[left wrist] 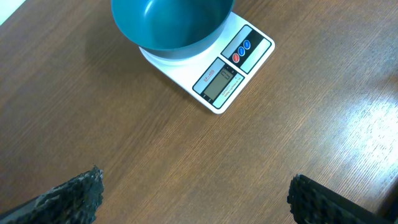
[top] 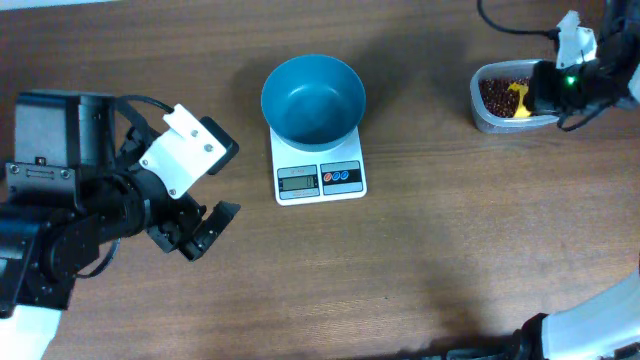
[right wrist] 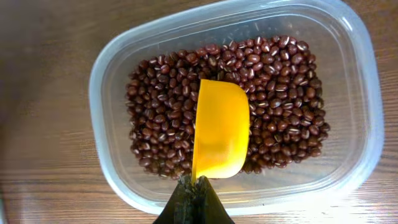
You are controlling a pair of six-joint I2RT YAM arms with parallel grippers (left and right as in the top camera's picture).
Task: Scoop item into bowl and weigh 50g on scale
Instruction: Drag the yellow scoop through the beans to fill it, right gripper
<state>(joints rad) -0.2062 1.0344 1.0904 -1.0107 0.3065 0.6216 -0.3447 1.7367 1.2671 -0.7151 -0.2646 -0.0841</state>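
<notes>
The teal-blue bowl (top: pixel 313 99) stands empty on the white scale (top: pixel 319 179) at the table's middle; both show in the left wrist view, bowl (left wrist: pixel 171 25) and scale (left wrist: pixel 233 71). The reddish-brown beans (top: pixel 493 94) fill a clear tub (top: pixel 512 122) at the far right, seen close in the right wrist view (right wrist: pixel 273 68). My right gripper (right wrist: pixel 194 198) is shut on the handle of a yellow scoop (right wrist: pixel 219 127) whose empty cup hangs over the beans. My left gripper (top: pixel 205 225) is open and empty, high over bare table left of the scale.
The clear tub's rim (right wrist: pixel 106 168) surrounds the scoop. A black cable (top: pixel 510 25) runs along the back right edge. My left arm's bulky body (top: pixel 70 200) fills the table's left side.
</notes>
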